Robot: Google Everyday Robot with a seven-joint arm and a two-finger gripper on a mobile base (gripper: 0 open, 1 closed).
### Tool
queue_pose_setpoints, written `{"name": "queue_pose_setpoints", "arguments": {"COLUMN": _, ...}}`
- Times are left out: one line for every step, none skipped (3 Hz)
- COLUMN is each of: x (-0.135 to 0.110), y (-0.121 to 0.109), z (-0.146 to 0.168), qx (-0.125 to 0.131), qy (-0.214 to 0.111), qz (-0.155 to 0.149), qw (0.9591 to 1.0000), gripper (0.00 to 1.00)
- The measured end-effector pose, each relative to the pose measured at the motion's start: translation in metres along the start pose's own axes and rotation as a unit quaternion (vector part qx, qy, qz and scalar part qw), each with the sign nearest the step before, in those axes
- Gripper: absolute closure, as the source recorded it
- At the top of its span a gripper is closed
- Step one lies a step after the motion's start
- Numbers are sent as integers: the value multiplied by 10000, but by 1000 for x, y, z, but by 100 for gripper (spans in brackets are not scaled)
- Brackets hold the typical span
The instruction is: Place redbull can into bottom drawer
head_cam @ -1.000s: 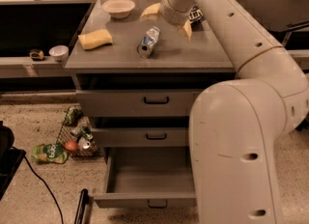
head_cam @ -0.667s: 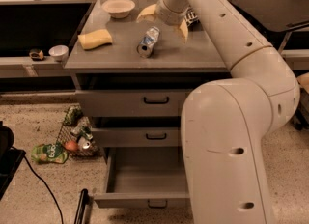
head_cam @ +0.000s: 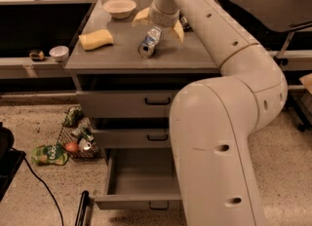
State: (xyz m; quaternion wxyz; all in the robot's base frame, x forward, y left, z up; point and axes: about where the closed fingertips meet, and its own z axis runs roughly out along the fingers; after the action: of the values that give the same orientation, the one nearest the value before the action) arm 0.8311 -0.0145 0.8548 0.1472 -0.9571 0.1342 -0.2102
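Observation:
The redbull can (head_cam: 150, 42) lies on its side on the grey cabinet top (head_cam: 112, 57), its round silver end facing the front. My gripper (head_cam: 160, 24) is just behind and above the can, open, with one pale yellow finger (head_cam: 141, 16) to its left and the other to its right. The fingers straddle the can's far end; I cannot tell whether they touch it. The bottom drawer (head_cam: 139, 183) is pulled out and shows a bare grey floor. My arm hides its right part.
A white bowl (head_cam: 119, 7) and a yellow sponge (head_cam: 96, 39) are on the cabinet top. A dark object (head_cam: 185, 21) sits behind my wrist. On the floor at the left are a wire basket (head_cam: 78, 137) of items and a green bag (head_cam: 48, 154).
My gripper has moved left toward the can, and its fingers now sit either side of the can's far end. The can has not moved.

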Motion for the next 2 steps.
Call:
{"name": "queue_pose_setpoints", "arguments": {"x": -4, "y": -4, "z": 10, "qx": -135, "qy": -42, "qz": -53, "qw": 9999, "gripper": 0}}
{"name": "queue_pose_setpoints", "arguments": {"x": -6, "y": -6, "z": 16, "qx": -260, "qy": -55, "qz": -86, "qw": 9996, "gripper": 0}}
